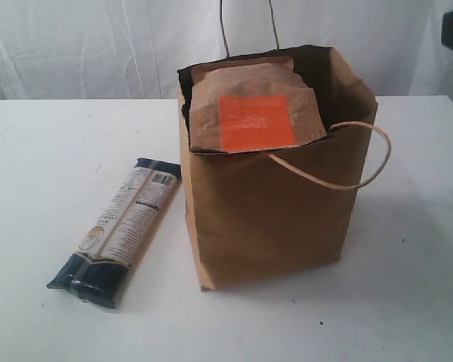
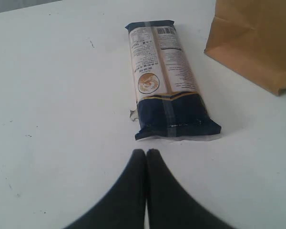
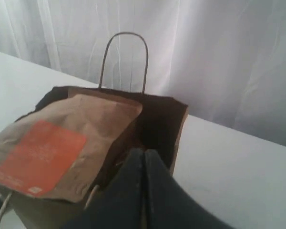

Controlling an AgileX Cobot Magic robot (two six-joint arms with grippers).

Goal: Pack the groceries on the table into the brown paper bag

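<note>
Closed left jaws point at pasta packet (image 2: 167,81) close ahead; closed right jaws face paper bag (image 3: 179,129).

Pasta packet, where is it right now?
In the exterior view the pasta packet lies flat on the table, just left of the brown paper bag; in the left wrist view the shut left gripper sits close to its dark-blue end.

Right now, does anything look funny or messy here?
Yes. The brown pouch pokes up out of the paper bag, tilted instead of tucked inside. One bag handle hangs down over the front. The pasta packet lies outside on the table, beside the bag.
</note>
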